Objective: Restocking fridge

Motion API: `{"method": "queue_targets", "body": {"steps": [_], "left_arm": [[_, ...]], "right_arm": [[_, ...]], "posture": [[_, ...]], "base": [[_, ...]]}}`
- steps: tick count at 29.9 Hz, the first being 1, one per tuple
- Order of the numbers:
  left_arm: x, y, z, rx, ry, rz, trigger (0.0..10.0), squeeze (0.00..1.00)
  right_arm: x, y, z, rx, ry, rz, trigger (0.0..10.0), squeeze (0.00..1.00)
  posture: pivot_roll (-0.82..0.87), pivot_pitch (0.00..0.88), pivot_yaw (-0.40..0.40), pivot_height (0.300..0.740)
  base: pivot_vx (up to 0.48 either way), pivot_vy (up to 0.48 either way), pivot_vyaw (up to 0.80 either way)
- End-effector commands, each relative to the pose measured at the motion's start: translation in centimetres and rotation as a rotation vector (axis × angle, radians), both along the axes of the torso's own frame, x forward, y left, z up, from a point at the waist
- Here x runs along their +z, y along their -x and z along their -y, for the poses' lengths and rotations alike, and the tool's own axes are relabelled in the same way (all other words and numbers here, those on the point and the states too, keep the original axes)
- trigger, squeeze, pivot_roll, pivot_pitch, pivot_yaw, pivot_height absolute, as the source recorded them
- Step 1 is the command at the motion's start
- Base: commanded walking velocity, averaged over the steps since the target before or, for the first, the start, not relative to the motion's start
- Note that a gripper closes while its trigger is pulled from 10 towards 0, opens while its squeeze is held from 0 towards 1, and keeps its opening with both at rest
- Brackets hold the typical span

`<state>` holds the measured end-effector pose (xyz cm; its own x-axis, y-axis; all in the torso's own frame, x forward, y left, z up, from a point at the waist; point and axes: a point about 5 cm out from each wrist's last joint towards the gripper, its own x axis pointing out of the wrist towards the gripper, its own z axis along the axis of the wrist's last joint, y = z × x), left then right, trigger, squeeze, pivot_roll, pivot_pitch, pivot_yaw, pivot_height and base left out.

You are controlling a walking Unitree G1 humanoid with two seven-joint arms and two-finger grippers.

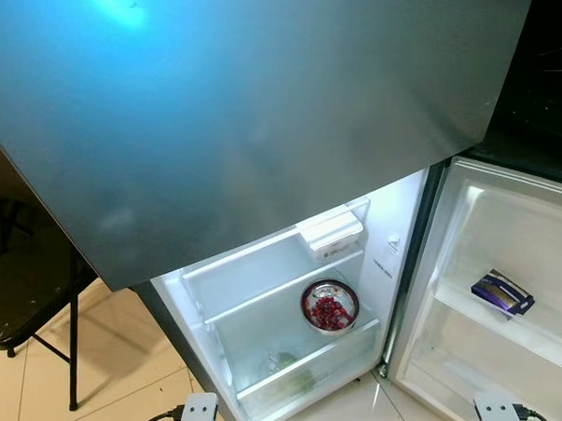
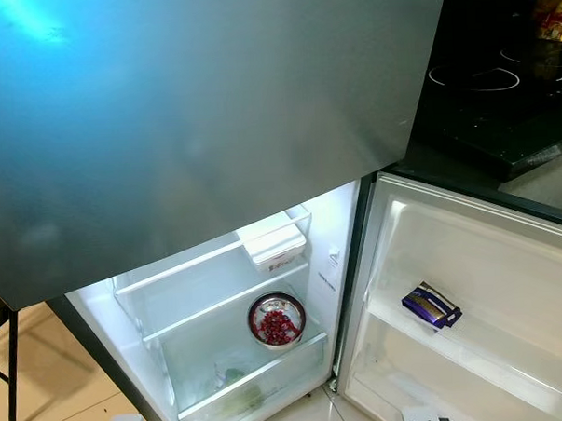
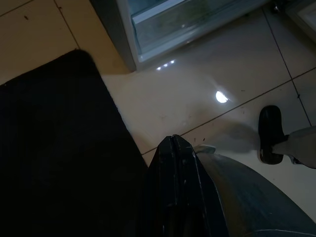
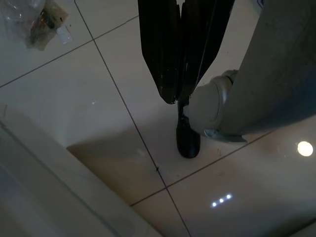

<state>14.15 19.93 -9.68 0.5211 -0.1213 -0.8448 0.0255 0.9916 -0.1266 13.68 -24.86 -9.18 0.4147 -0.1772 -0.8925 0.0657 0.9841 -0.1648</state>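
The fridge's lower compartment (image 1: 267,314) stands open and lit, its door (image 1: 507,257) swung to the right. On a glass shelf sits a steel bowl of red pieces (image 1: 330,306). Above it is a white box (image 1: 331,234). A purple packet (image 1: 502,293) lies on a door shelf. Something green (image 1: 286,364) shows in the bottom drawer. My left gripper (image 3: 174,143) hangs shut over the floor tiles before the fridge. The right gripper (image 4: 177,98) also hangs shut, above the tiles beside my leg.
The grey upper fridge door (image 1: 239,110) is closed and looms large. A black folding chair (image 1: 23,287) stands at the left, a dark cooktop (image 2: 499,80) at the right. A black mat (image 3: 49,148) and a plastic bag (image 4: 39,19) lie on the floor.
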Motion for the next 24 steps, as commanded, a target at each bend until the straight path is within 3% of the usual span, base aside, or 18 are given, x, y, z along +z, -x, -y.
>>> {"method": "queue_targets", "body": {"steps": [1, 7, 14, 24], "left_arm": [[-0.2, 0.6, -0.2, 0.016, -0.003, -0.021, 10.0, 0.0], [-0.6, 1.4, 0.1, 0.018, -0.002, -0.048, 10.0, 0.0], [-0.8, 2.0, 0.7, 0.002, 0.0, -0.071, 10.0, 0.0], [-0.9, 2.2, 1.0, -0.004, 0.003, -0.076, 10.0, 0.0]], "right_arm": [[-0.1, 0.3, -0.1, -0.004, -0.002, -0.011, 10.0, 0.0], [-0.1, 0.2, 0.0, 0.015, 0.005, -0.019, 10.0, 0.0], [0.3, -1.7, -1.3, 0.056, 0.002, 0.01, 10.0, 0.0], [-0.1, -1.0, -1.7, 0.068, 0.0, -0.001, 10.0, 0.0]], "posture": [[-0.01, 0.0, -0.006, 0.74], [0.0, 0.0, -0.019, 0.74], [0.01, 0.0, -0.038, 0.74], [0.0, 0.0, -0.041, 0.74]], "base": [[0.0, 0.0, 0.0], [0.0, 0.0, 0.0], [-0.034, 0.0, 0.0], [-0.24, 0.0, 0.0]]}}
